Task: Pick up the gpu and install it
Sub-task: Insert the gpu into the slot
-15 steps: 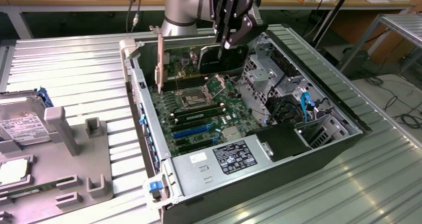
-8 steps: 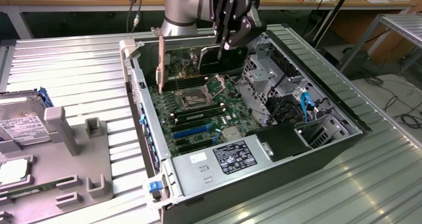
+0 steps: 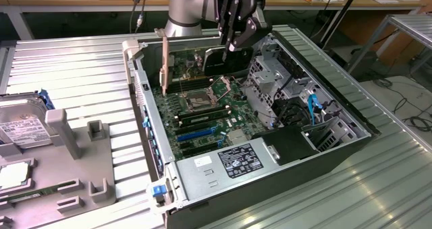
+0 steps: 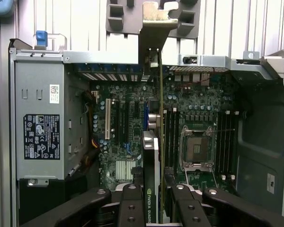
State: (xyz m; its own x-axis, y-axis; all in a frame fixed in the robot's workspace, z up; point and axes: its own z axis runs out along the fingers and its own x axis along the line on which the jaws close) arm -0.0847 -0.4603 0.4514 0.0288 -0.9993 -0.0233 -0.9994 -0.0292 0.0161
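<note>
Fingers (image 4: 131, 204) of the gripper (image 3: 231, 46) pinch the gpu (image 3: 226, 63) from above, holding it upright on its edge over the motherboard (image 3: 202, 105) inside the open computer case (image 3: 337, 143). Its silver end bracket (image 3: 164, 62) hangs just beside the case wall on the exterior view's left. The card does not touch a slot yet.

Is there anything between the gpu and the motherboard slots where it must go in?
Nothing visible does. The end effector holds the gpu edge-down over the motherboard; the slots beside it lie bare, though the card hides the spot directly beneath.
</note>
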